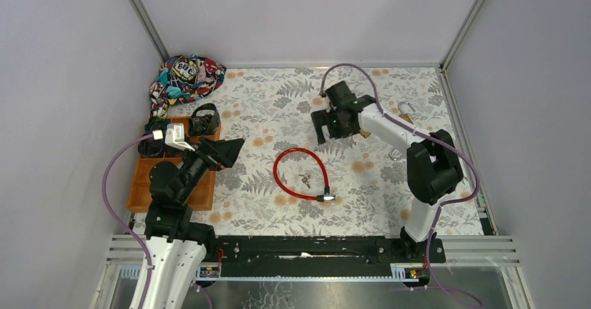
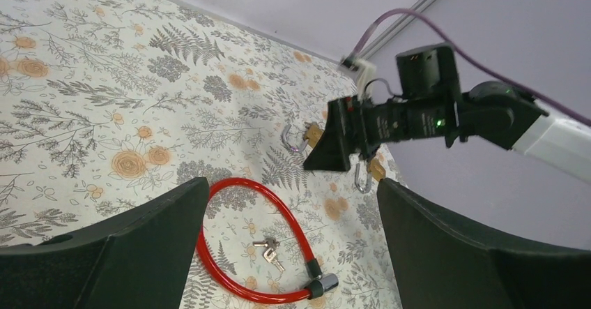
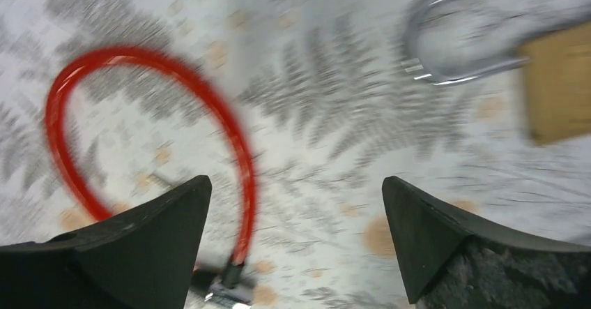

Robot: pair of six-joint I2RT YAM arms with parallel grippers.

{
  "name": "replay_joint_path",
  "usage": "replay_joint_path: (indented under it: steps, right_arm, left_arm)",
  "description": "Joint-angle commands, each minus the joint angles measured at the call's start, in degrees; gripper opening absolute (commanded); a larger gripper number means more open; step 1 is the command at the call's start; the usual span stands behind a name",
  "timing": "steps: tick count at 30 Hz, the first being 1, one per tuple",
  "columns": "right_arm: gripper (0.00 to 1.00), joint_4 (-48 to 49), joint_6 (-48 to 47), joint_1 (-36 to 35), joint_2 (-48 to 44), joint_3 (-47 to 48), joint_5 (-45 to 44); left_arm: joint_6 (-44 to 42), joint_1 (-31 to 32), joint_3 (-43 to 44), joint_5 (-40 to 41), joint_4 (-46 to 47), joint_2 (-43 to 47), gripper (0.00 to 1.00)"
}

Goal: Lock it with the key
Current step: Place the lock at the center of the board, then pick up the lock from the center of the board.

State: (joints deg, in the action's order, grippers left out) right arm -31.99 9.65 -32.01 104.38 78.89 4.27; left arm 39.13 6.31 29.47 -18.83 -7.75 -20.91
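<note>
A red cable lock (image 1: 284,161) lies in a closed loop at the middle of the table, its metal barrel (image 1: 325,198) at the near right. A small bunch of keys (image 1: 304,180) lies inside the loop. My left gripper (image 1: 232,152) is open and empty, left of the loop. In the left wrist view the cable (image 2: 284,215), keys (image 2: 270,250) and barrel (image 2: 325,284) sit between my open jaws (image 2: 291,183). My right gripper (image 1: 322,126) is open and empty, above the table behind the loop. Its view is blurred and shows the cable (image 3: 237,155) below the jaws (image 3: 296,183).
Brass padlocks lie at the right: one by the right arm (image 1: 406,110), one nearer (image 1: 396,154), and one shows in the right wrist view (image 3: 557,82). An orange tray (image 1: 139,190) with black items stands at the left. A colourful cloth bag (image 1: 185,79) lies at the back left.
</note>
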Motion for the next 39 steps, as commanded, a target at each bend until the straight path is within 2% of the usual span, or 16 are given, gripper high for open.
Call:
replay_joint_path:
  steps: [1,6,11,19,30,32,37,39]
  right_arm:
    - [1.0,-7.4,-7.9,7.4,1.0,7.6,-15.7]
    - [1.0,-16.3,-20.0,15.6,10.5,17.0,-7.5]
    - [1.0,-18.2,-27.6,19.4,15.9,21.5,-4.9]
    - [0.99,-18.8,-29.4,21.5,21.7,25.4,0.7]
    - [0.83,-14.3,-27.5,21.4,25.2,24.2,3.8]
    - [0.75,-12.1,-27.3,21.4,24.5,22.4,3.9]
    - [0.32,-9.2,-28.2,21.2,22.4,18.8,3.5]
    - [0.19,-9.2,-28.7,20.9,20.9,17.9,3.9]
  left_arm:
    - [-2.2,-0.4,0.9,1.0,1.6,0.6,0.99]
    - [-3.7,-0.4,1.2,0.1,1.8,0.4,0.99]
    - [-5.8,-0.4,1.4,-0.2,2.1,0.3,0.99]
    - [-5.8,-0.4,0.6,-0.2,3.9,-1.0,0.99]
    - [-5.9,-0.4,0.2,0.5,6.1,-2.6,0.99]
    - [-6.0,-0.4,0.4,0.3,6.1,-2.6,0.99]
    - [-7.3,-0.4,0.6,-0.2,6.0,-2.6,0.99]
    - [-8.8,-0.4,0.7,-0.7,6.1,-2.7,0.99]
